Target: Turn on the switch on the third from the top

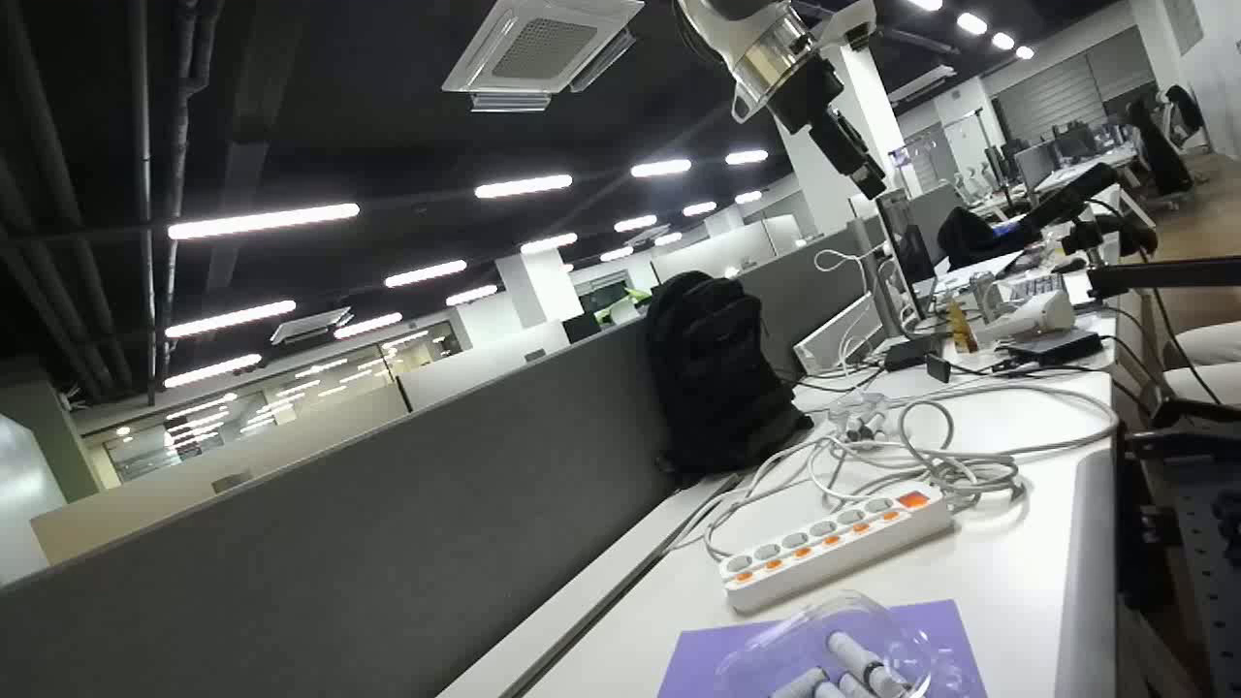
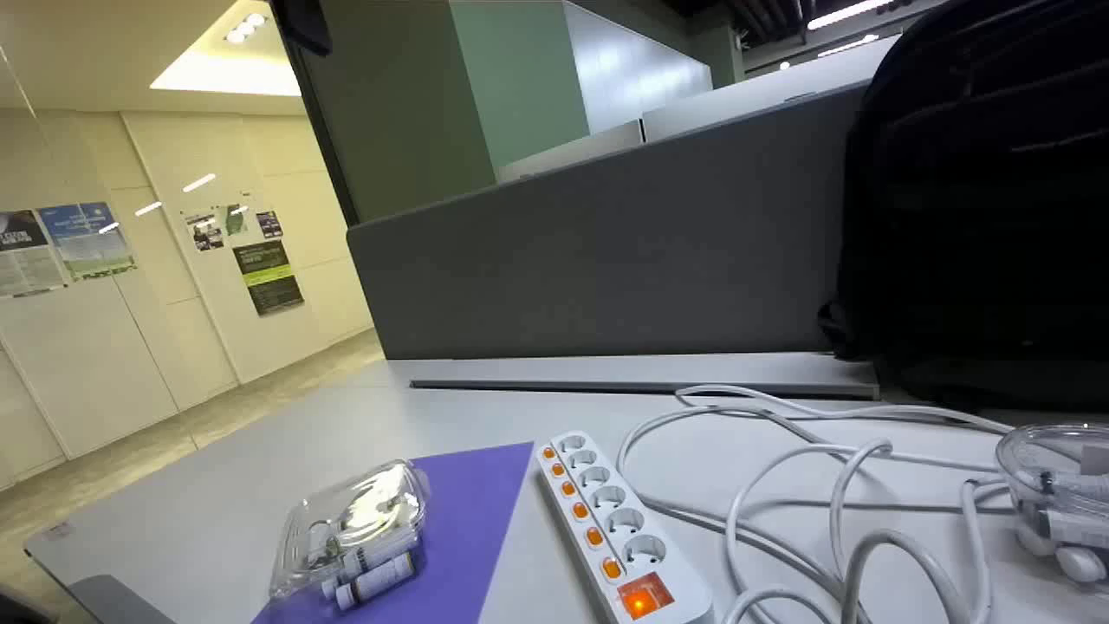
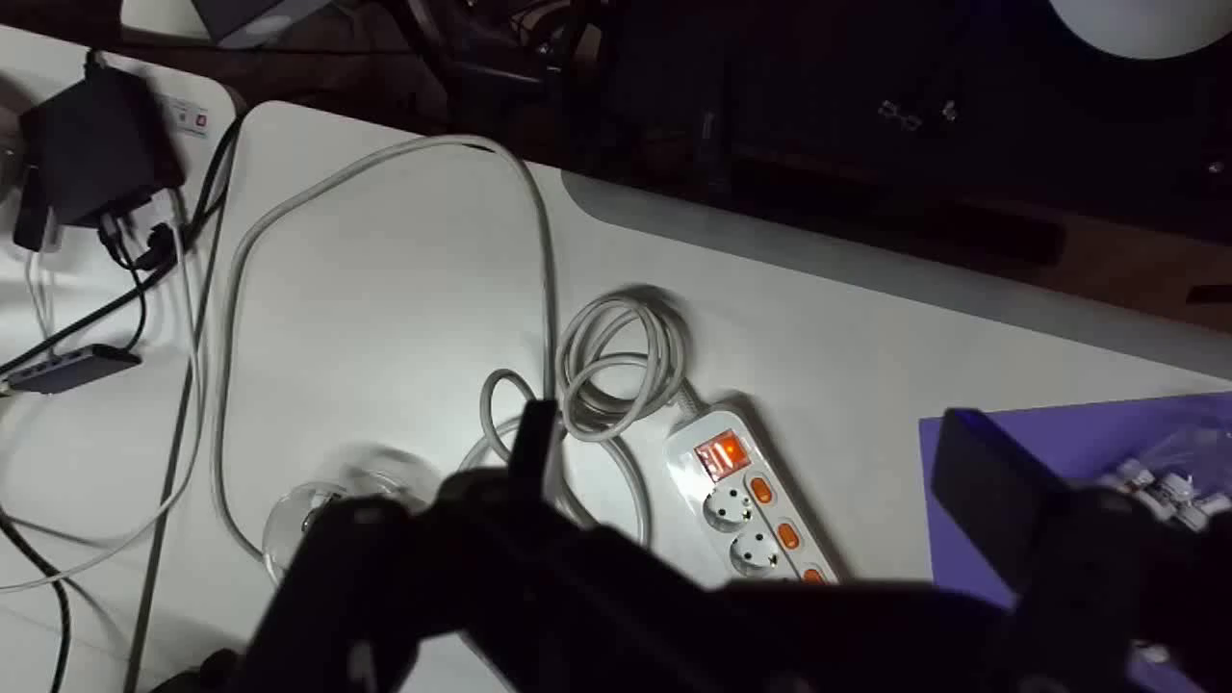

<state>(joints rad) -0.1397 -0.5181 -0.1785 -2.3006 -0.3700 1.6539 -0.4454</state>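
Observation:
The white power strip (image 1: 842, 570) lies on the desk; it also shows in an exterior view (image 2: 606, 530) and in the wrist view (image 3: 685, 474). Its large main switch (image 2: 645, 596) glows orange. A row of small orange switches runs beside the sockets; the third counted from the main switch (image 3: 813, 576) is partly hidden by my gripper in the wrist view. Whether the small switches are on cannot be told. My gripper (image 3: 749, 433) is open and empty, high above the strip and touching nothing; it also shows in an exterior view (image 1: 871, 186).
Coiled grey cable (image 3: 626, 371) lies by the strip's main-switch end. A purple sheet (image 2: 475, 511) with a clear plastic box (image 2: 359, 529) lies near the opposite end. A black backpack (image 1: 717, 378) leans on the dark partition (image 1: 436, 514). A clear round container (image 2: 1053, 494) stands among the cables.

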